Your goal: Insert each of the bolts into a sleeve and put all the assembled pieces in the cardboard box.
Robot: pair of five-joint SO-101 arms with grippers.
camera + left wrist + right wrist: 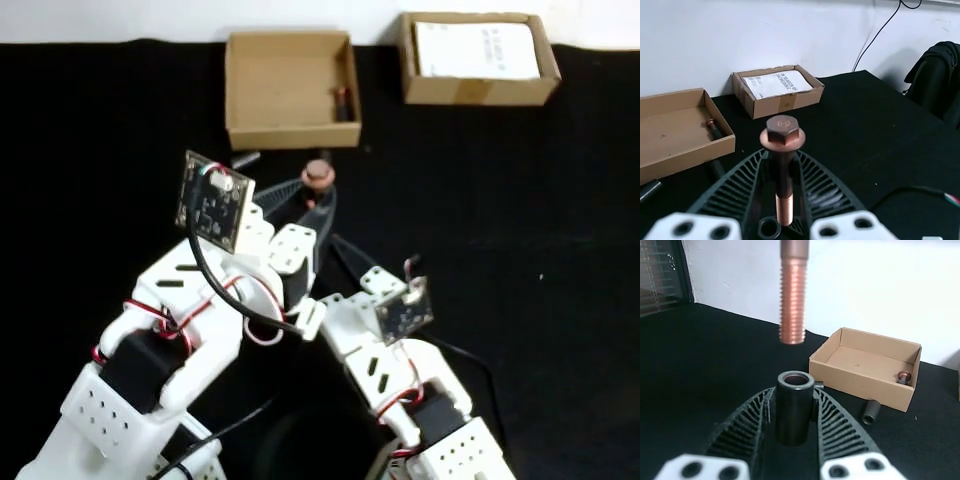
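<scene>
Soft, even room light in all three views, we spot no hard shadows anywhere. High view: black tabletop [560, 250] soaks up light, reads as flat dark, while wall strip [100, 18] along top and paper [478, 48] in far box blow out near pure white. White arm shells [205, 345] bright too. Left wrist view: bolt [782, 170] shows soft sheen down shank, small glint on head. Right wrist view: bright wall behind, sleeve [792, 410] dark with faint gleam on rim, mild shade inside cardboard box [860, 380]
</scene>
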